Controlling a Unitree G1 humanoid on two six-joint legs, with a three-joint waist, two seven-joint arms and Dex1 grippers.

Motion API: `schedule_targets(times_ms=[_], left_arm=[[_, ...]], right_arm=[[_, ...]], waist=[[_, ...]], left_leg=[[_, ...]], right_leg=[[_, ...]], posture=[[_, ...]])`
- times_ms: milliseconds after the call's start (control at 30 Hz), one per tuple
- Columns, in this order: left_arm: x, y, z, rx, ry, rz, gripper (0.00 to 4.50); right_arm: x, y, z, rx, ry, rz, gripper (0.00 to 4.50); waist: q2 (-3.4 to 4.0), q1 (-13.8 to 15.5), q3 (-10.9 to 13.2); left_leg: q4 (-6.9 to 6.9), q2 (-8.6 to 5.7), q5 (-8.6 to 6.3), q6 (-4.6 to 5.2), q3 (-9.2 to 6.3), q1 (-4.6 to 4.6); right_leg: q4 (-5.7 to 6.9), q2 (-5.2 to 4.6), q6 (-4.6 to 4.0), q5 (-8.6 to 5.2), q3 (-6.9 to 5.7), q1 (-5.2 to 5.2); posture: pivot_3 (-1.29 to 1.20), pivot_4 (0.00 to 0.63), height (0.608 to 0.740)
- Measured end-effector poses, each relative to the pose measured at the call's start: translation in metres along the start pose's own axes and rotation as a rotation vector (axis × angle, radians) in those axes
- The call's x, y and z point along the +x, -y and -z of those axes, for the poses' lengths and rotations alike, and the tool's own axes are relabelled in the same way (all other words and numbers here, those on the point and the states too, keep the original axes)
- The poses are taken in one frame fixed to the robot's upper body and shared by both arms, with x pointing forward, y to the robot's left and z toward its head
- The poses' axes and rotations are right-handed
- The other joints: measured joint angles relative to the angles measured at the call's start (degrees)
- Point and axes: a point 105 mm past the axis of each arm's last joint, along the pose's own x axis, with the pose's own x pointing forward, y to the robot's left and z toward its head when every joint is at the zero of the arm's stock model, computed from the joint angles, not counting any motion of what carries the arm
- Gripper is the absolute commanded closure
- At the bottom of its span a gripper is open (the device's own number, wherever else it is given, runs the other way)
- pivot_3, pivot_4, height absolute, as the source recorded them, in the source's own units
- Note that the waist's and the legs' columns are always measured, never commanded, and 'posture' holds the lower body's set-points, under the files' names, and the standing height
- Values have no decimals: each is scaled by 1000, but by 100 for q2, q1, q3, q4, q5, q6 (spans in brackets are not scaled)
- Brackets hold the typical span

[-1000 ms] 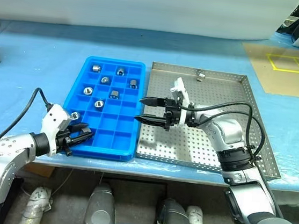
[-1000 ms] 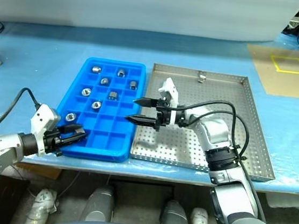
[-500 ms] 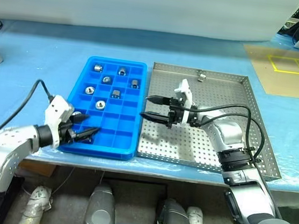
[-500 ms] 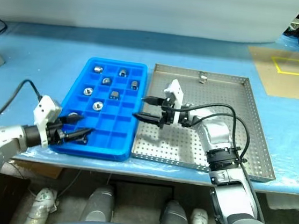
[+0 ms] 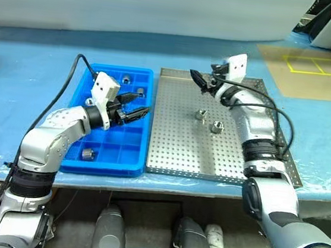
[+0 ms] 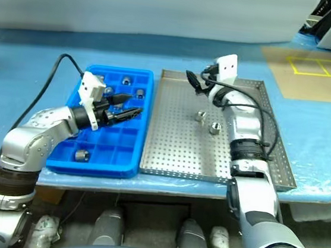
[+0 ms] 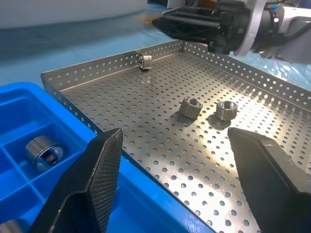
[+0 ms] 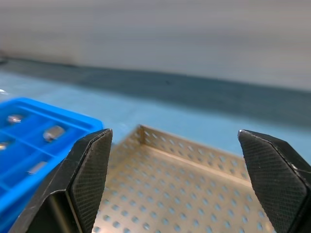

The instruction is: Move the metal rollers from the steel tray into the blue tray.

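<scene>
The blue tray [image 5: 128, 145] lies left of the steel tray [image 5: 174, 155]. Two metal rollers [image 5: 201, 114] [image 5: 216, 127] rest on the steel tray's perforated floor, and a third roller [image 7: 144, 60] leans at its far rim. More rollers sit in blue compartments: one near the front left [image 5: 88, 153], others at the far end [image 5: 126, 79]. My left gripper [image 5: 139, 105] hovers open and empty over the blue tray's right side, pointing toward the steel tray. Over the steel tray's far left corner, my right gripper [image 5: 197, 80] is open and empty too.
Both trays sit on a blue-covered table whose front edge runs just below them. A tan mat with yellow tape lines [image 5: 304, 65] lies at the far right. A black cable [image 5: 76, 72] arcs from my left wrist over the table left of the blue tray.
The camera has shifted. My left gripper opened wider and rose rightward over the blue tray. My right gripper swung from the trays' shared edge to the steel tray's far rim.
</scene>
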Motion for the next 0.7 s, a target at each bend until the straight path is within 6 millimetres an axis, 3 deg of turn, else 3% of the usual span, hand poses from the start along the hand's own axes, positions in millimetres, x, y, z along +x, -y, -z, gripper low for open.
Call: schedule_targets(times_ms=[67,167,300,367,433,567,700], left_arm=[[5,2,1,-3,2,5,891],[7,3,1,-5,4,3,891],[8,9,4,-11,8,5,891],[7,12,7,-17,2,6,891],[6,12,14,-34,-9,-8,891],[6,13,15,-44,-2,-27,891],[6,15,19,-51,-10,-38,891]], right_arm=[[7,8,6,10,-24,76,160],[18,6,-2,29,-8,121,160],[39,-28,-22,47,31,65,160],[42,-32,-30,39,48,59,160],[44,-27,-28,28,31,109,160],[35,-3,-1,83,-58,265,160],[31,1,1,114,-42,229,160]], waist=[[0,-14,0],[1,-20,1],[1,-21,1],[1,17,1],[1,67,1],[3,91,2],[3,44,2]], left_leg=[[-2,0,-3,4,0,-7],[-7,2,-8,9,0,-6],[-7,2,-15,17,0,-9],[-4,2,-17,21,0,-17],[11,2,-19,25,-2,-27],[50,1,-24,32,-13,-48],[52,3,-21,27,-23,-44]], right_leg=[[0,0,0,0,0,-7],[0,0,-1,0,-1,-8],[-1,-1,-1,-1,-7,-8],[-1,-7,-2,-1,-13,-5],[-1,-13,-3,-2,-22,0],[0,-16,-3,-2,-41,3],[3,-14,-1,-1,-46,1]], posture=[[103,150,740],[124,150,740],[134,150,740],[148,150,740],[159,150,740],[169,150,740],[161,150,740]])
